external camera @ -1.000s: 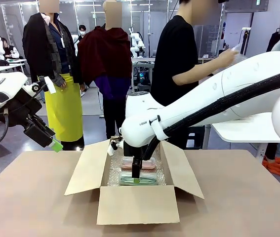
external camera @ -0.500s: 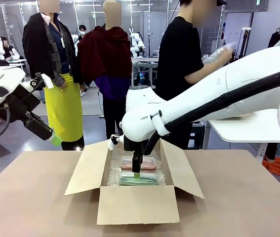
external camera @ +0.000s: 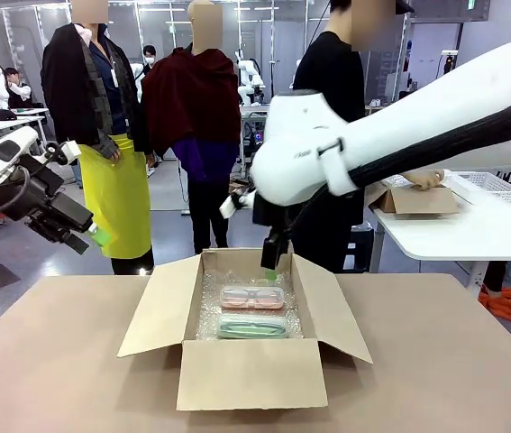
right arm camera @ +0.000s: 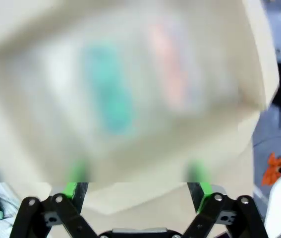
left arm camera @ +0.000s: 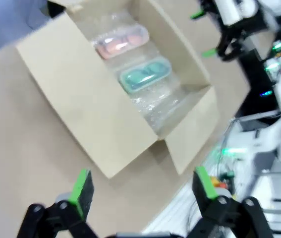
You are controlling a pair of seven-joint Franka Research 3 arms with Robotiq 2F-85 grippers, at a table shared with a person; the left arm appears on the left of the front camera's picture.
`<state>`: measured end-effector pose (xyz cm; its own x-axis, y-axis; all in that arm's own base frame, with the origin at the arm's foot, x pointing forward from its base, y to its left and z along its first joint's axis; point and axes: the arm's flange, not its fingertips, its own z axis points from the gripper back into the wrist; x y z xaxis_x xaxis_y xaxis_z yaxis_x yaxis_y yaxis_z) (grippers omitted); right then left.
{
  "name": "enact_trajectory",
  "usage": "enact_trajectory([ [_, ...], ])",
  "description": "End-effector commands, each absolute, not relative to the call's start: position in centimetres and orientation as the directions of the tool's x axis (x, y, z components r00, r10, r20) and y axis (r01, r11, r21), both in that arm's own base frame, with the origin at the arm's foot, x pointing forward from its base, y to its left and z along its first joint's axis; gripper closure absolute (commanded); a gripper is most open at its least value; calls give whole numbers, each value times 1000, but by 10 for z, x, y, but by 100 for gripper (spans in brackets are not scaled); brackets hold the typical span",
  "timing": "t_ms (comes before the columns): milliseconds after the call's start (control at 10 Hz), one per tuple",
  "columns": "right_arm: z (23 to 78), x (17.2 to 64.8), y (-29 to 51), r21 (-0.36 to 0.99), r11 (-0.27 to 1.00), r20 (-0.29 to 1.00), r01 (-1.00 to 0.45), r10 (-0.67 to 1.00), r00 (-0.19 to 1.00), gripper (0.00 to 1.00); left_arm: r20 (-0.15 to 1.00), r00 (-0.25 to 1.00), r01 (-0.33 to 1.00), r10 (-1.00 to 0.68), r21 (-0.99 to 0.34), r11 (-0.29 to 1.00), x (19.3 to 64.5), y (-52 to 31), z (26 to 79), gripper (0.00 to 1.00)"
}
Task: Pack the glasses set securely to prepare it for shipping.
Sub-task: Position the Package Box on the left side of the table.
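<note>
The glasses set lies in the open cardboard box (external camera: 246,370) on bubble wrap: the pale pink case (external camera: 251,297) behind, the mint green case (external camera: 253,326) in front. My right gripper (external camera: 271,259) hangs open above the box's back edge, nothing in it. In its blurred wrist view, the open right gripper (right arm camera: 135,173) looks down on the green case (right arm camera: 105,91) and pink case (right arm camera: 167,67). My left gripper (external camera: 88,236) hovers open, off the table's left side. The left wrist view has the left gripper (left arm camera: 142,184) open, far above the pink case (left arm camera: 122,42) and green case (left arm camera: 143,75).
All four flaps of the box (left arm camera: 95,109) stand spread open. At the far right, a person's hand rests on a small cardboard box (external camera: 417,198) on a white side table (external camera: 453,239), beside a white basket (external camera: 485,185). Brown table (external camera: 57,361) surrounds the open box.
My right gripper has risen out of the box, from down at the cases to above the back edge. The left gripper has shifted slightly. The person has lowered a hand to the small box on the side table.
</note>
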<state>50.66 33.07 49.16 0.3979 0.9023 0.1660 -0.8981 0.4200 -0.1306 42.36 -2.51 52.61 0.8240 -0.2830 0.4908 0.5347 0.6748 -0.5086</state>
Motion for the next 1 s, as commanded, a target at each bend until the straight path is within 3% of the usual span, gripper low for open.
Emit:
enact_trajectory([
  [0, 498, 459, 286, -151, 580, 272, -801, 803, 530, 0, 411, 888, 448, -205, -680, 581, 461, -1, 520, 0],
  [400, 542, 402, 188, -115, 831, 387, -545, 542, 746, 0, 350, 929, 370, -124, -843, 391, 514, 39, 463, 0],
  [500, 551, 390, 167, -107, 869, 402, -483, 482, 778, 0, 361, 928, 365, -91, -832, 418, 525, 46, 446, 0],
  [700, 570, 356, 142, -139, 913, 414, -384, 406, 815, 0, 349, 933, 359, -91, -867, 345, 541, 53, 416, 0],
  [900, 578, 341, 128, -86, 929, 407, -361, 363, 838, 0, 324, 945, 315, -28, -887, 337, 553, 51, 396, 0],
])
